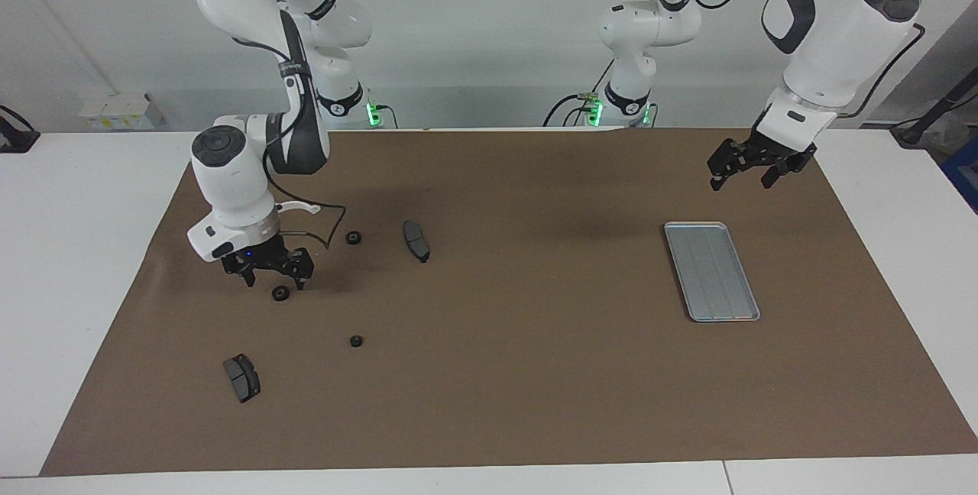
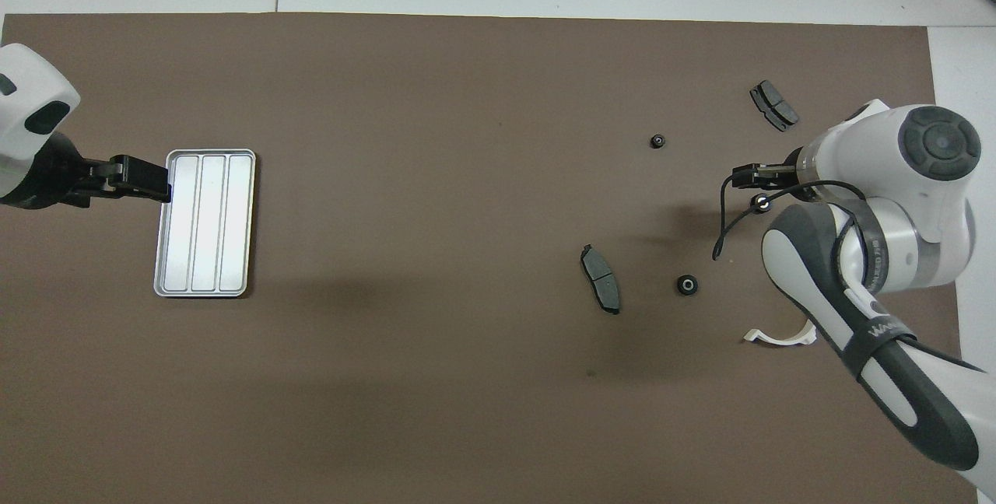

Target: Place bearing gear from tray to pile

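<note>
The tray [image 1: 710, 271] [image 2: 204, 222] lies bare at the left arm's end of the mat. My right gripper [image 1: 275, 279] hangs open just above a small black bearing gear [image 1: 280, 293] [image 2: 761, 204] that rests on the mat, free of the fingers [image 2: 748, 171]. Around it lies the pile: two more bearing gears [image 1: 353, 237] [image 1: 356, 341], two dark brake pads [image 1: 416, 241] [image 1: 242, 378] and a white half-ring bracket [image 2: 778, 337], partly hidden by the right arm in the facing view. My left gripper [image 1: 752, 170] [image 2: 156, 181] waits open in the air by the tray's edge.
The brown mat [image 1: 519, 373] covers most of the white table. A black cable [image 2: 727, 224] loops from the right wrist above the mat beside the gear.
</note>
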`<state>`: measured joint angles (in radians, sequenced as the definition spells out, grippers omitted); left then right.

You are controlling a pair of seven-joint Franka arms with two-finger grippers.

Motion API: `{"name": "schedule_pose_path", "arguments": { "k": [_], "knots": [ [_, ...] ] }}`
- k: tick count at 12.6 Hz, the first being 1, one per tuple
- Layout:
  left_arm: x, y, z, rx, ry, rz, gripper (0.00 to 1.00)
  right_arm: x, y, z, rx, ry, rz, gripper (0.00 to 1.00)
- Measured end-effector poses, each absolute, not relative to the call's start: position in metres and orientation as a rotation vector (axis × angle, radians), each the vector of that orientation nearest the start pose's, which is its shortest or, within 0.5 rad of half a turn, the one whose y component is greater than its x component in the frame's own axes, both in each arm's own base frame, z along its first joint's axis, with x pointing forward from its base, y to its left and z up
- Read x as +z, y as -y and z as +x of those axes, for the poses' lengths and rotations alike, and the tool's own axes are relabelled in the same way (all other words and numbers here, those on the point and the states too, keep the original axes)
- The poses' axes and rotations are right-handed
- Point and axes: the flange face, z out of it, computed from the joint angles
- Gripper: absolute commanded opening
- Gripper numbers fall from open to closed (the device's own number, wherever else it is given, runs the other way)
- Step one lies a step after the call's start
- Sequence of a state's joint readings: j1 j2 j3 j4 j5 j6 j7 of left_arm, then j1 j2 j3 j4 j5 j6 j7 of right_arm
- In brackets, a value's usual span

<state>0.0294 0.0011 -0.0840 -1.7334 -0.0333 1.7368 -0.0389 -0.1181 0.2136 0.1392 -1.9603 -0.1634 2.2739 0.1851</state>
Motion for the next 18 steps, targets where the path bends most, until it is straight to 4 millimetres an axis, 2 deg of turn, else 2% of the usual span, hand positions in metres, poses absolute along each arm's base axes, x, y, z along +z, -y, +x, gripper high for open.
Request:
{"name": "schedule_pose_path", "arguments": {
  "k": [4, 7, 9, 12, 18],
  "knots": [
    [0.561, 0.034, 0.562, -0.001, -0.017, -3.175, 1.0, 0.48, -0.058, 0.599, -0.164, -0.126, -3.212, 1.0],
    [0.561, 0.034, 0.562, -0.001, -0.012, -3.175, 1.0, 0.542, -0.061, 0.586, -0.128, -0.168, -3.177, 1.0],
    [0.561, 0.034, 0.562, -0.001, 0.002, -3.175, 1.0, 0.576, -0.06, 0.581, -0.107, -0.181, -3.178, 1.0],
    [0.561, 0.034, 0.562, -0.001, 0.006, -3.175, 1.0, 0.601, -0.058, 0.577, -0.102, -0.189, -3.18, 1.0],
    [0.561, 0.034, 0.562, -0.002, 0.006, -3.175, 1.0, 0.615, -0.053, 0.577, -0.143, -0.205, -3.173, 1.0]
  ]
}}
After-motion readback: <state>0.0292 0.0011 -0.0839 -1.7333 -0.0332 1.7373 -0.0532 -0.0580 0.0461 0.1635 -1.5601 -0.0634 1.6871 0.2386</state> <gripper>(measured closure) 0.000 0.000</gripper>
